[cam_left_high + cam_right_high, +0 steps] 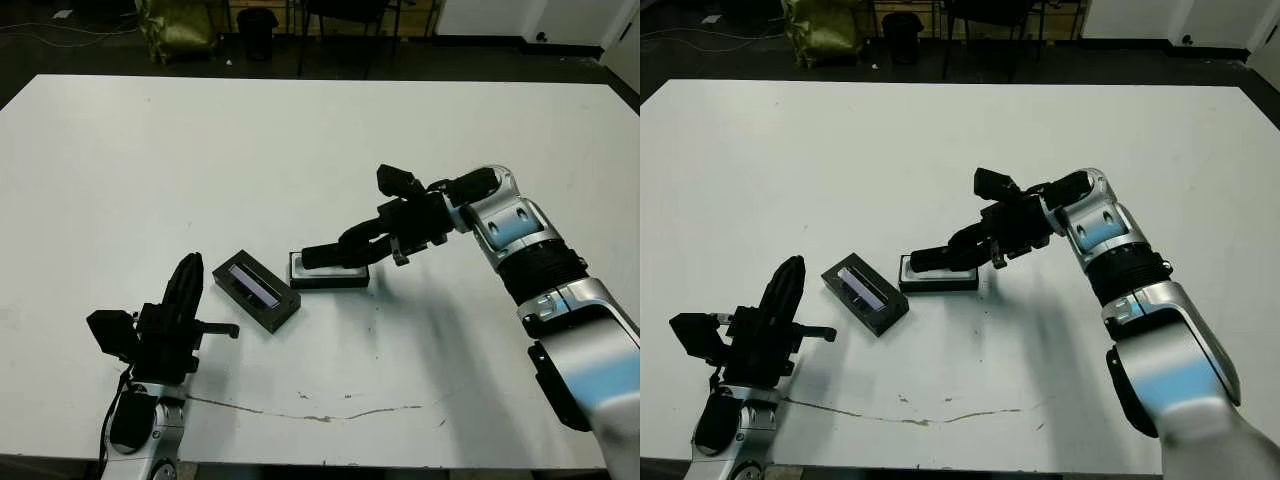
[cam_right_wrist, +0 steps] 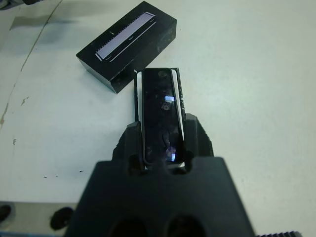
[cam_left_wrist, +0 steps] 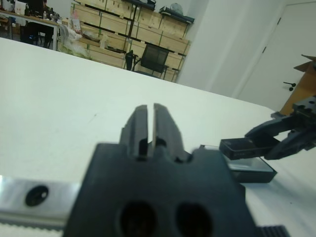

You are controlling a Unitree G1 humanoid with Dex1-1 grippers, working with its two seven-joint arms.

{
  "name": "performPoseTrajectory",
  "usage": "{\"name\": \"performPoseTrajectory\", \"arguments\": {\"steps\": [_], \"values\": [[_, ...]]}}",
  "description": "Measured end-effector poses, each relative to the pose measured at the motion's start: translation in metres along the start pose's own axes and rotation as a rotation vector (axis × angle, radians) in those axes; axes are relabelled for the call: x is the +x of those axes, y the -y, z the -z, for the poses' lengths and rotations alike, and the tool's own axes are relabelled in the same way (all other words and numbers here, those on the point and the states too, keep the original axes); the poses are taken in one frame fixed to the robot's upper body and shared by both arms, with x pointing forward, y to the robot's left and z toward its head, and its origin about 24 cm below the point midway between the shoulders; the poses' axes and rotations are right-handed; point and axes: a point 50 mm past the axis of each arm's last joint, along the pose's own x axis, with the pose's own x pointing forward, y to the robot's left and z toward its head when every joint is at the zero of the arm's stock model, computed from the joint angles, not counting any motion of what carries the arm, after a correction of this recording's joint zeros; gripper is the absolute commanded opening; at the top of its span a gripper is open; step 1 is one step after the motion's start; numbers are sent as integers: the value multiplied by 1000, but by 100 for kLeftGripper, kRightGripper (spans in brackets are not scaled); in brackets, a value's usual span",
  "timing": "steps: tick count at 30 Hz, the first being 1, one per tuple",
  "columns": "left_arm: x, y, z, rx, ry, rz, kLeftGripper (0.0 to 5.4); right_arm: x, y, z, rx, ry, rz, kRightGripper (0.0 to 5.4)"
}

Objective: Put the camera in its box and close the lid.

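My right gripper (image 1: 352, 247) is shut on the camera (image 2: 159, 113), a slim glossy black bar that sticks out past the fingertips. The camera (image 1: 320, 257) hangs lengthwise just above the box (image 1: 330, 280), whose white lining (image 2: 138, 96) shows along one side under it. In the left wrist view the camera (image 3: 242, 146) sits a little above the box (image 3: 256, 172). The lid (image 1: 256, 290), black with a purplish panel facing up, lies on the table just left of the box. My left gripper (image 1: 186, 285) stands shut and holds nothing, left of the lid near the table's front.
A thin brown mark (image 1: 300, 412) runs along the white table (image 1: 300, 150) near its front edge. Chairs and a yellowish bag (image 1: 180, 25) stand on the dark floor beyond the far edge.
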Motion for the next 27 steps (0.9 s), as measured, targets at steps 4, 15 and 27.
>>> {"name": "performPoseTrajectory", "arguments": {"steps": [4,15,27], "values": [[0,0,0,11,0,-2,0,3,0,1,5,2,-6,50],[-1,2,-2,5,-13,-17,0,8,-1,6,35,-7,-23,49],[-2,3,-2,-3,-29,-17,0,13,-2,7,33,-41,-21,49]]}}
